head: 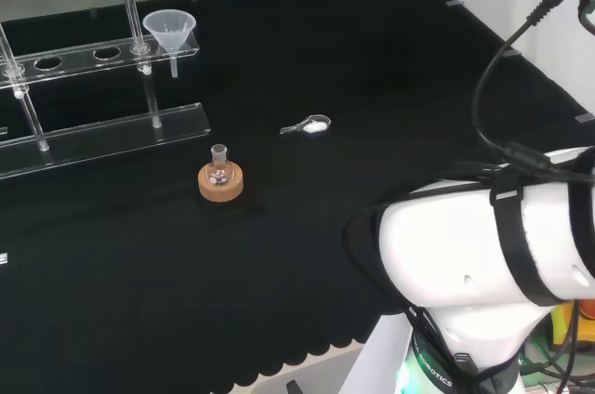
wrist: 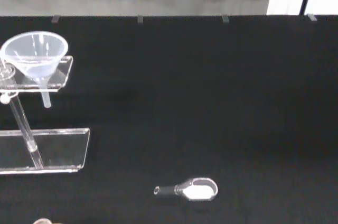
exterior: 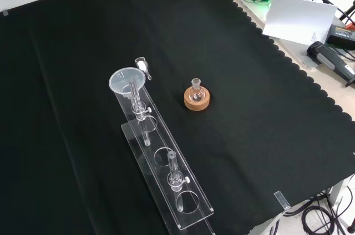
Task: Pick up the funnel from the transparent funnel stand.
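Black cloth covers the counter (head: pixel 390 87), and on it a clear funnel (head: pixel 170 30) sits in the end hole of the transparent funnel stand (head: pixel 102 120), its stem hanging through the upper shelf. It looks light, thin-walled and slick, probably plastic, so it may tip or slide if nudged. The wide rim of the cone seems the best hold, lifting straight up to free the stem. Whether the hand is spread or closed, I cannot tell.
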`<state>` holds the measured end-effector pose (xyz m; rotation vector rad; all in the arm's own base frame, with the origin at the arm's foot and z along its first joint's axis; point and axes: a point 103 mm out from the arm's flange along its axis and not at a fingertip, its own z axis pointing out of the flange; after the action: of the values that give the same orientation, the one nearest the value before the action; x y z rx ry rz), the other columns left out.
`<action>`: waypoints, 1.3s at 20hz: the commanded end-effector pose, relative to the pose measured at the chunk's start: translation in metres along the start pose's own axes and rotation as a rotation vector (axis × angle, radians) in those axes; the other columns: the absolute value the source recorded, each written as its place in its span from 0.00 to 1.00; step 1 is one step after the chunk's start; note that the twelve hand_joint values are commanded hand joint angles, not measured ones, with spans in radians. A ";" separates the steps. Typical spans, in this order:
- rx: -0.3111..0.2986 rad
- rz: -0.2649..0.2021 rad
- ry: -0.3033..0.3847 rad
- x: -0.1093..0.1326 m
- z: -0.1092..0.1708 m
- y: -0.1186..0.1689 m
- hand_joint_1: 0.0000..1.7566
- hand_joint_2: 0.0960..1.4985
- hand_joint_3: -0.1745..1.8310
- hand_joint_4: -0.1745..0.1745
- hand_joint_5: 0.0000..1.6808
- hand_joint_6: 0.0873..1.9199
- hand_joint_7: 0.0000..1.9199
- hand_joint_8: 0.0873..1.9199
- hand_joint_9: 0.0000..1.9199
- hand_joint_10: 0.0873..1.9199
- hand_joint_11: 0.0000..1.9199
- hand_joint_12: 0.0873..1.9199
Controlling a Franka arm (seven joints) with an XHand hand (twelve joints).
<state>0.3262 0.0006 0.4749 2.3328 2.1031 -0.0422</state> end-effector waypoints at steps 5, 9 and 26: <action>-0.004 -0.061 0.008 0.017 0.019 0.047 0.10 0.43 0.09 0.72 0.00 0.00 0.01 0.08 0.01 0.12 0.00 0.44; 0.007 -0.092 0.017 0.025 0.033 0.074 0.10 0.42 0.09 0.75 0.00 0.00 0.00 0.00 0.00 0.00 0.00 0.00; 0.014 -0.167 0.073 0.064 0.071 0.153 0.11 0.40 0.08 0.66 0.00 0.00 0.00 0.00 0.00 0.00 0.01 0.00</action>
<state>0.4641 0.0338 0.4026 2.2259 2.2896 0.0103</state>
